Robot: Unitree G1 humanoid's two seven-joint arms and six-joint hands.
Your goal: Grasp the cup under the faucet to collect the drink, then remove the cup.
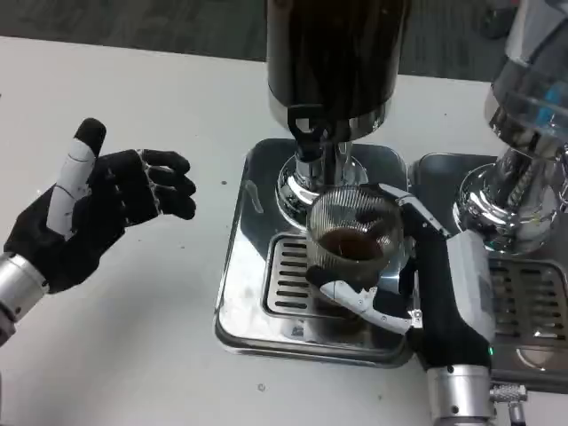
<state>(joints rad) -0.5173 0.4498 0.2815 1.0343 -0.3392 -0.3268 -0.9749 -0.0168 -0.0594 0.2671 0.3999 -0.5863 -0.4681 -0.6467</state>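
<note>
White table (133,355), silver drip tray (253,311) at centre. Ribbed cup (353,232) under faucet (308,138), dark drink pooled inside; right hand (426,293) fingers clamped round it. Left hand (106,204) at frame left, fingers apart, idle. Collecting step apparently under way; next: draw cup out level.

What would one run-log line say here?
right robot hand: holds cup under faucet | cup: drink inside | left robot hand: open, waiting

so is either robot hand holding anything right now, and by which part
The right robot hand grips the ribbed clear glass cup of dark drink around its side wall, under the faucet. The left robot hand holds nothing.
</note>
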